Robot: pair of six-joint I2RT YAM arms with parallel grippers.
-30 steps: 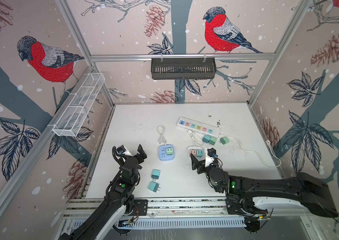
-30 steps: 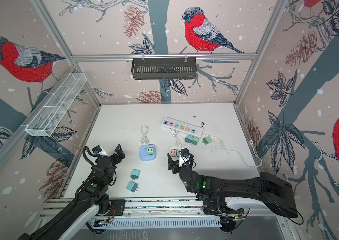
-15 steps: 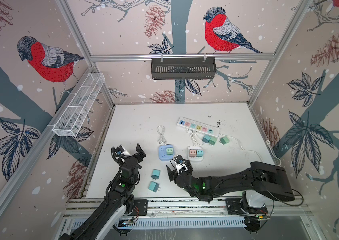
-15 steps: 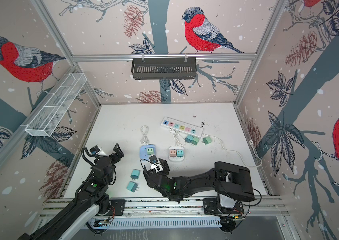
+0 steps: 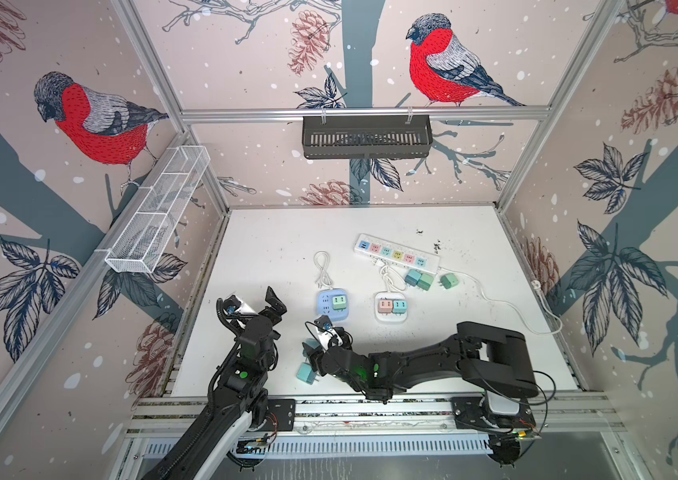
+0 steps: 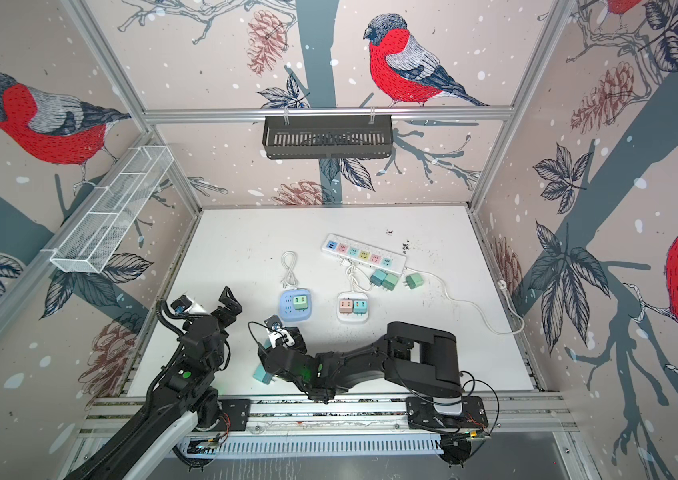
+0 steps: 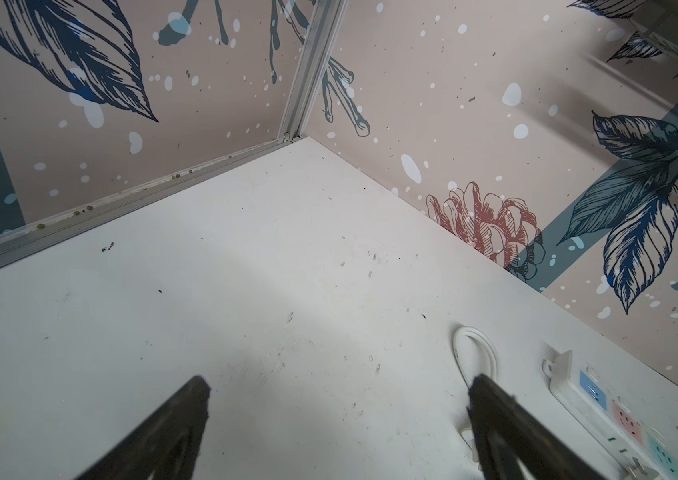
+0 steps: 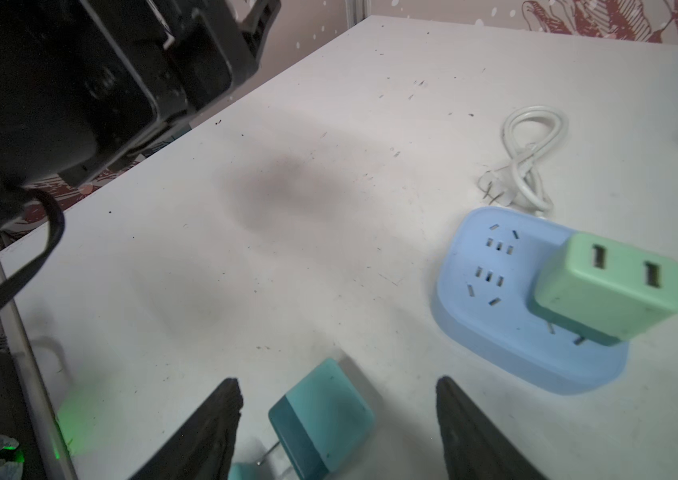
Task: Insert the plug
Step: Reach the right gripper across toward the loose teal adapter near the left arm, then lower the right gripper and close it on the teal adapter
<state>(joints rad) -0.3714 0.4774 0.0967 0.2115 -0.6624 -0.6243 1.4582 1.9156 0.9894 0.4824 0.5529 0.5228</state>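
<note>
The right pincer (image 8: 339, 386) hangs low over the worktop (image 5: 279, 249) near its front edge, left of the middle, with its jaws apart. A teal plug (image 8: 320, 419) lies on its side on the worktop between the fingers (image 8: 220, 419). There is a gap on either side of it, so nothing is gripped. A second teal plug (image 5: 307, 372) lies just beside it, nearer the front edge.

Further in from the front edge stands a blue socket block (image 8: 491, 291) with a green plug (image 8: 607, 286) in it. Beside that, toward the right edge, is a white socket block (image 5: 389, 319) carrying a pink plug and a teal one. A long power strip (image 5: 397, 254) lies nearer the back edge, with three loose plugs beside it.

The left pincer (image 7: 339, 384) hovers near the left edge over bare worktop, wide open and empty.
</note>
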